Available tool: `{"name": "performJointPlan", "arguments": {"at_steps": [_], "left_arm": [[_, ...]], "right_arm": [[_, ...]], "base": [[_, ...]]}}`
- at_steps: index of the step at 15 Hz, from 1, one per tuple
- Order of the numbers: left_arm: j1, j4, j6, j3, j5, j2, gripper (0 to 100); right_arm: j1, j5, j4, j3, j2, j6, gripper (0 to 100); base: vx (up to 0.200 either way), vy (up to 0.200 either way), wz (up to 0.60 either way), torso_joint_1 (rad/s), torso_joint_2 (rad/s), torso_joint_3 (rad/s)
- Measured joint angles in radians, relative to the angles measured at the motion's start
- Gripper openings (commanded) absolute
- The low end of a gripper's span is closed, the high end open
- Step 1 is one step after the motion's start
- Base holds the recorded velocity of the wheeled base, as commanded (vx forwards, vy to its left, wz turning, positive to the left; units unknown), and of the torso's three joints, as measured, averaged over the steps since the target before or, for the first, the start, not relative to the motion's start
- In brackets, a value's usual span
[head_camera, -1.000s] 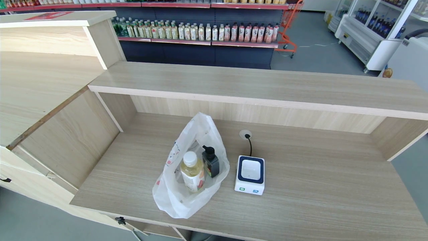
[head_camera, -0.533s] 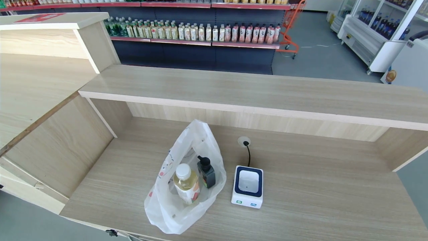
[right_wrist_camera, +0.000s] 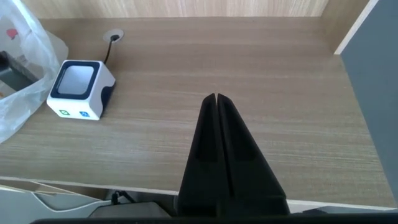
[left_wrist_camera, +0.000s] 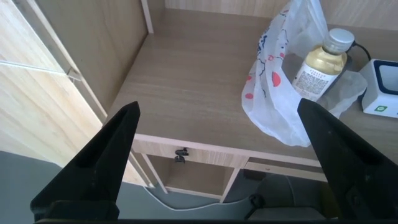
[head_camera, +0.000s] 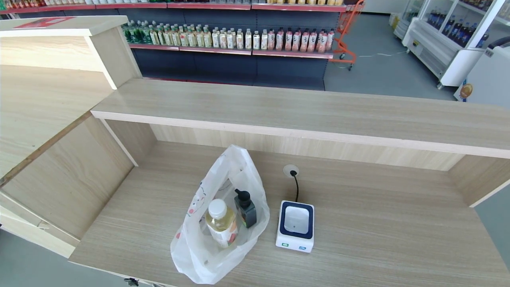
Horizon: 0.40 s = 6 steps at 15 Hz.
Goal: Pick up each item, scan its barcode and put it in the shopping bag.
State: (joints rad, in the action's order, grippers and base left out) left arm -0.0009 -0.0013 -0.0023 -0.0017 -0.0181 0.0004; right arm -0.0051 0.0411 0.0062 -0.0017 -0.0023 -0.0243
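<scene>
pump bottle (head_camera: 245, 210): base hidden in shopping bag (head_camera: 191, 255) | scanner (left_wrist_camera: 383, 93): wholly in view | shelf bottles (head_camera: 239, 39): labels too small

- Light wood counter (head_camera: 378, 239): recessed surface, walled at the back and at both sides.
- Raised ledge (head_camera: 303, 111) runs across the back, above that surface.
- Taller counter section (head_camera: 48, 99) adjoins at left.
- Beyond: red-edged store shelves (head_camera: 255, 51) carrying rows of bottles (head_camera: 239, 38).
- Grey floor (head_camera: 374, 59); orange trolley (head_camera: 346, 36) beside the shelves; glass-door coolers (head_camera: 450, 36) at right.
</scene>
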Motion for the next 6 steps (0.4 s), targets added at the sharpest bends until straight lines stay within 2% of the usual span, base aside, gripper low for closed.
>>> {"name": "performJointPlan", "arguments": {"at_steps": [6], "left_arm": [[0.001, 0.0, 0.0, 0.0, 0.0, 0.0, 100]], "right_arm": [[0.0, 0.0, 0.0, 0.0, 0.0, -0.001, 0]], "base": [[0.0, 0.0, 0.0, 0.0, 0.0, 0.0]]}}
